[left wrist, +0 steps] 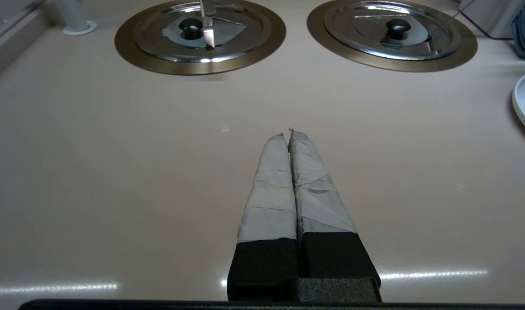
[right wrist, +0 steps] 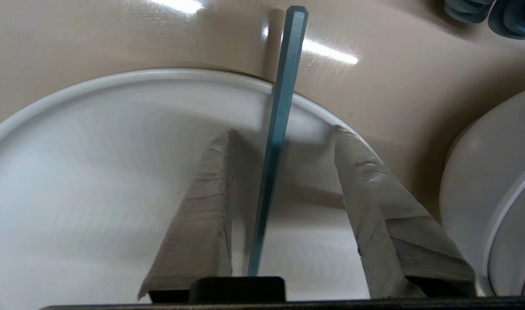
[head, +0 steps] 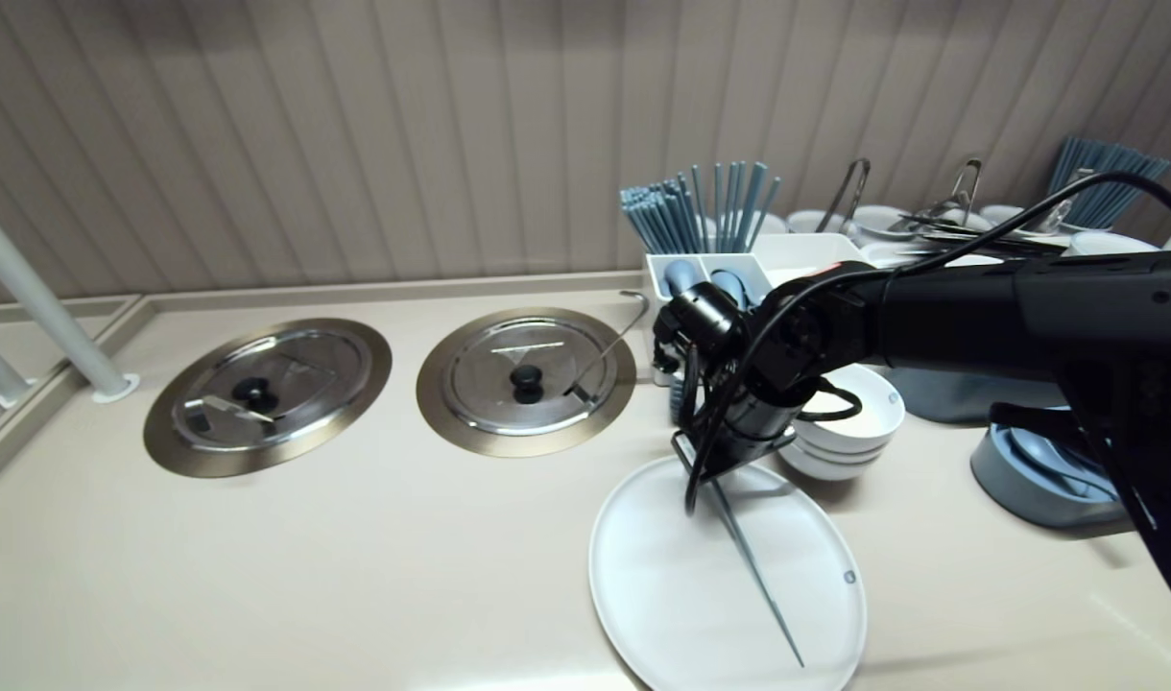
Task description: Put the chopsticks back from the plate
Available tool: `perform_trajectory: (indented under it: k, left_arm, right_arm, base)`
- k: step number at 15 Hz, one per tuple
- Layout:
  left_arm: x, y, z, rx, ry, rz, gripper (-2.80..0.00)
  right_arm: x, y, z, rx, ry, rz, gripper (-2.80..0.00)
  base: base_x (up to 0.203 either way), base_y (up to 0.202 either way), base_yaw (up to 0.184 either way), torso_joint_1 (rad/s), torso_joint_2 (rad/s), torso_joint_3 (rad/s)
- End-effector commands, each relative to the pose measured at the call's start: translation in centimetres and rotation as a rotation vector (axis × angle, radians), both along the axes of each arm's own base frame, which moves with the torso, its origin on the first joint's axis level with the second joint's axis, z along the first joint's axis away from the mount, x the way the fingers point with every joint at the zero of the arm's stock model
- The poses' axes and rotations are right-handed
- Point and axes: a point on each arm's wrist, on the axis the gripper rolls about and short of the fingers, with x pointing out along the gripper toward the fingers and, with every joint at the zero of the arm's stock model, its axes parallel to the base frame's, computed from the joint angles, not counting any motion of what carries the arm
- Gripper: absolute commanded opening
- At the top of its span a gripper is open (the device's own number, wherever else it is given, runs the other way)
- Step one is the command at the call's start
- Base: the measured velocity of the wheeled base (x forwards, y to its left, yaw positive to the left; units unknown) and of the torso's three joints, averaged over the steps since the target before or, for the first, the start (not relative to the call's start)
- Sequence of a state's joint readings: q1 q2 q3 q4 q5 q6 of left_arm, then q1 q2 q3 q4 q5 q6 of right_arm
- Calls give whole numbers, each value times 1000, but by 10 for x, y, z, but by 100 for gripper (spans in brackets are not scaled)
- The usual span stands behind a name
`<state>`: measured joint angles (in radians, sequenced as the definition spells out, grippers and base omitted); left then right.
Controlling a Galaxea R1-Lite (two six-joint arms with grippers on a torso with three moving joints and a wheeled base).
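Observation:
A teal chopstick lies slanted across a white oval plate on the beige counter. Its thick end sticks out over the plate's far rim. My right arm reaches in from the right and points down at that end. In the right wrist view the right gripper is open, its taped fingers standing on either side of the chopstick above the plate. Neither finger presses on it. My left gripper is shut and holds nothing, hovering over bare counter to the left.
Stacked white bowls stand just right of the plate. Behind them is a white caddy of blue chopsticks, with blue-grey dishes at the right. Two steel lids sit in counter recesses. A white pole rises at the left.

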<state>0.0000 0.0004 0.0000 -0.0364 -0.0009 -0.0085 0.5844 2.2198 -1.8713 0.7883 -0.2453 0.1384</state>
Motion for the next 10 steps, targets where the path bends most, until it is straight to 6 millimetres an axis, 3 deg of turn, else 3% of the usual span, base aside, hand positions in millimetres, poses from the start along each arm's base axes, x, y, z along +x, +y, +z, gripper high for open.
perform_trajectory:
  k: [1,7,10]
  left_arm:
    - [1,0,-2,-1,7,0,-280]
    - [1,0,-2,-1,7,1,-280]
    - [1,0,-2,-1,7,1,-280]
  right_arm:
    - [-1,0,1,-2,2,0,-280]
    - [-3,0,2,-8,9,4,-280]
    - [-7,-3,12,4,-9,3,-280]
  base:
    - [0,0,0,0,0,0]
    - [0,0,0,0,0,0]
    - [0,0,0,0,0,0]
